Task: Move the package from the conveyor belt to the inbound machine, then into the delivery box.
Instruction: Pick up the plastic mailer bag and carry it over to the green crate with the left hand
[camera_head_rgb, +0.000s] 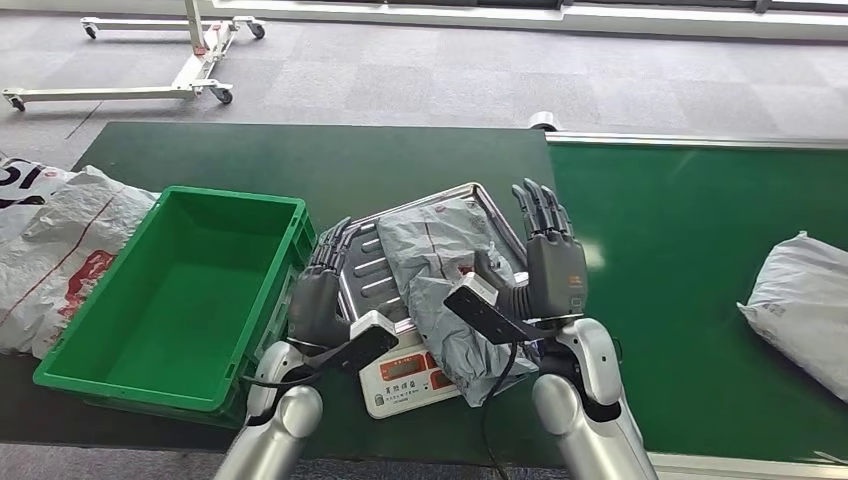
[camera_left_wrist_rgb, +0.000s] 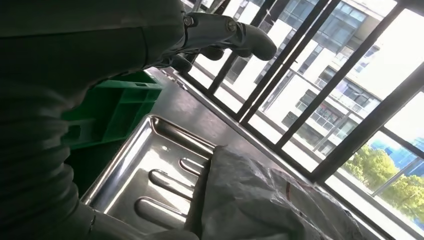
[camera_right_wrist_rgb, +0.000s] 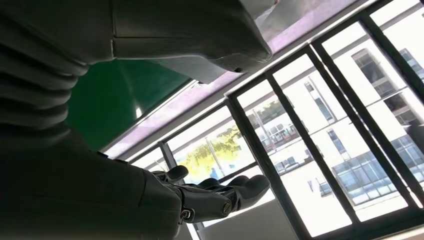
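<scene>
A grey plastic package (camera_head_rgb: 440, 270) lies across the steel tray (camera_head_rgb: 365, 270) of the inbound machine, a white scale with a red display (camera_head_rgb: 410, 375); its near end hangs over the display. My left hand (camera_head_rgb: 320, 290) stands at the tray's left edge with fingers straight, holding nothing. My right hand (camera_head_rgb: 550, 260) stands upright against the package's right side, fingers spread, thumb close to the wrapping. In the left wrist view the package (camera_left_wrist_rgb: 260, 200) rests on the ribbed tray (camera_left_wrist_rgb: 150, 165) beyond my fingers (camera_left_wrist_rgb: 225, 35). The green delivery box (camera_head_rgb: 235, 195) sits left of the scale.
A second grey package (camera_head_rgb: 800, 300) lies on the green conveyor belt (camera_head_rgb: 680, 250) at the right. White sacks (camera_head_rgb: 60, 240) are piled left of the box. A wheeled white frame (camera_head_rgb: 150, 60) stands on the carpet behind the table.
</scene>
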